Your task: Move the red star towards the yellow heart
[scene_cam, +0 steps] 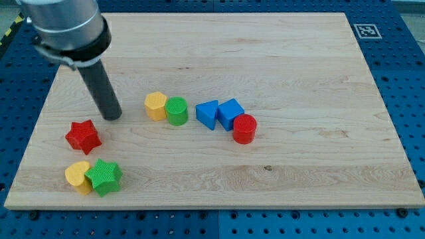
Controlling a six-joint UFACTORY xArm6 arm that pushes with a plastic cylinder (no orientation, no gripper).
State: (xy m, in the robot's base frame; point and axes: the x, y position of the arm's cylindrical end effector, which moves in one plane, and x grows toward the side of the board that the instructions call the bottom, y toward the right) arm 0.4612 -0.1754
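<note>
The red star (83, 135) lies near the board's left edge. The yellow heart (78, 176) lies just below it toward the view's bottom, touching a green star (104, 176) on its right. My tip (111, 115) rests on the board just up and to the right of the red star, a small gap apart from it.
A yellow hexagon (156, 105) touches a green cylinder (176, 111) at mid-board. Two blue blocks (207, 114) (230, 113) sit side by side to their right, with a red cylinder (244, 129) against the right one. The wooden board (299, 66) lies on a blue pegboard.
</note>
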